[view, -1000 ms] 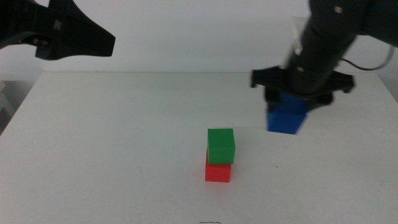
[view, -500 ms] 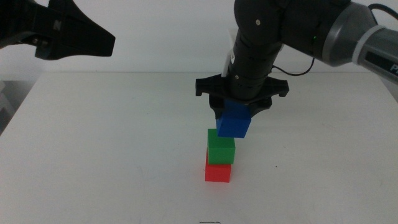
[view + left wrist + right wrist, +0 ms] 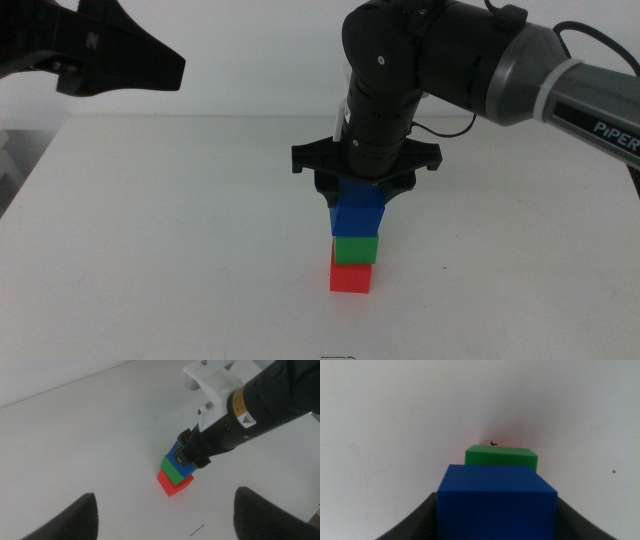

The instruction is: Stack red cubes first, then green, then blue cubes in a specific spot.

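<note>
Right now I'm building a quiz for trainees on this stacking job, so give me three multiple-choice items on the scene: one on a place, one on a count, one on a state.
1. Where is the blue cube?
A. On the bare table, right of the stack
B. On top of the green cube
C. Under the red cube

2. How many cubes are in view?
A. Two
B. Three
C. Five

3. What is the right gripper doing?
A. Shut on the blue cube
B. Open, far from the cubes
C. Shut on the red cube

Answers:
1 B: in the middle view the blue cube sits directly above the green cube, which rests on the red cube.
2 B: one red, one green and one blue show.
3 A: its jaws flank the blue cube in the right wrist view. The left gripper waits open, away from the stack.
</note>
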